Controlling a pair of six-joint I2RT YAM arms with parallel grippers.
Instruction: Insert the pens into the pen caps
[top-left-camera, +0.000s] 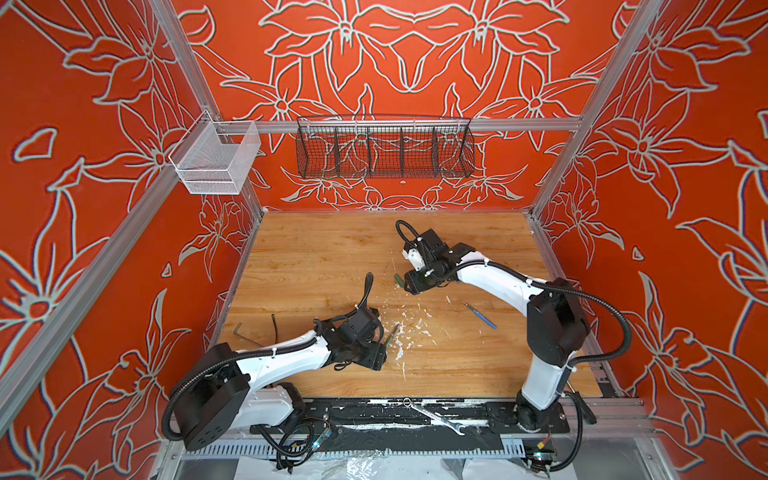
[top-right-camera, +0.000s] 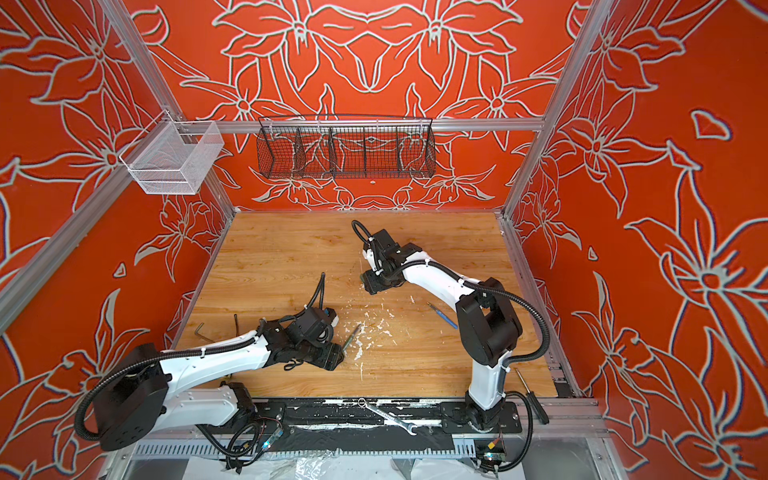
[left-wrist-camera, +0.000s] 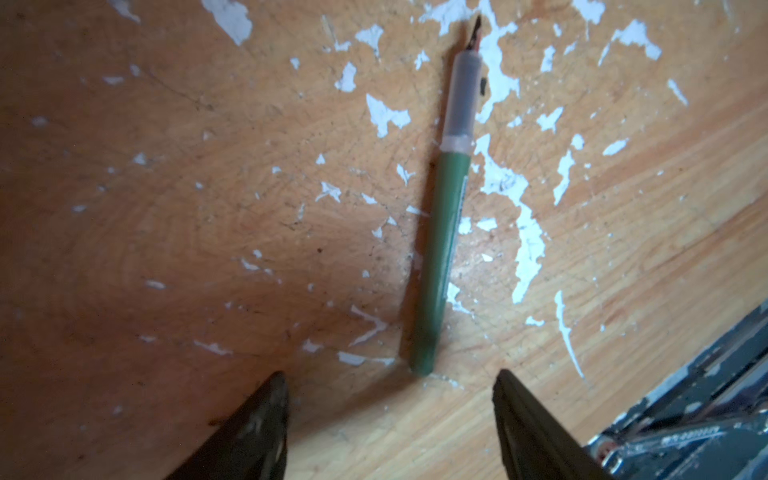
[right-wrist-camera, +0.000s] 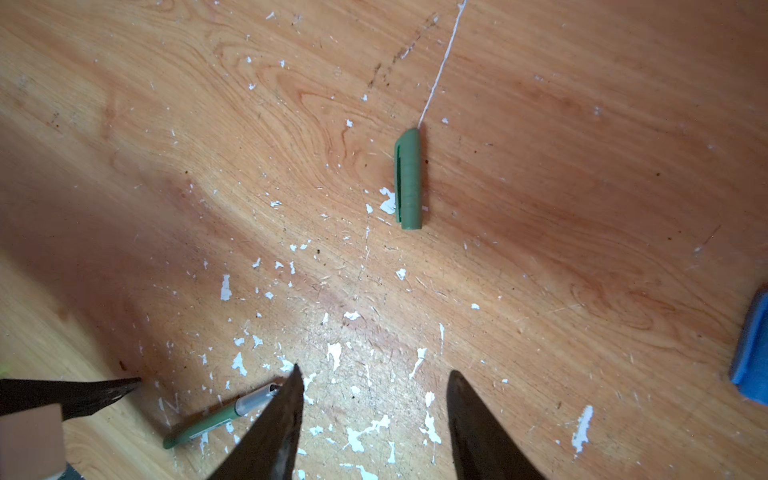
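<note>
Lying apart, green pen (left-wrist-camera: 442, 232) and cap (right-wrist-camera: 409, 178)

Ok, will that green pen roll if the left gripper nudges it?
Likely rolls: the green pen is a round barrel lying flat on the table. Probably stiff and light, being slim plastic. The exposed tip looks fragile.

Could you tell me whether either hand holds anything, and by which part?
Nothing is held: the left hand is open by the green pen, the right hand open near the green cap, both lying loose.

Robot lab cell, aluminium frame (top-left-camera: 519, 124), wire baskets (top-left-camera: 384, 151)
</note>
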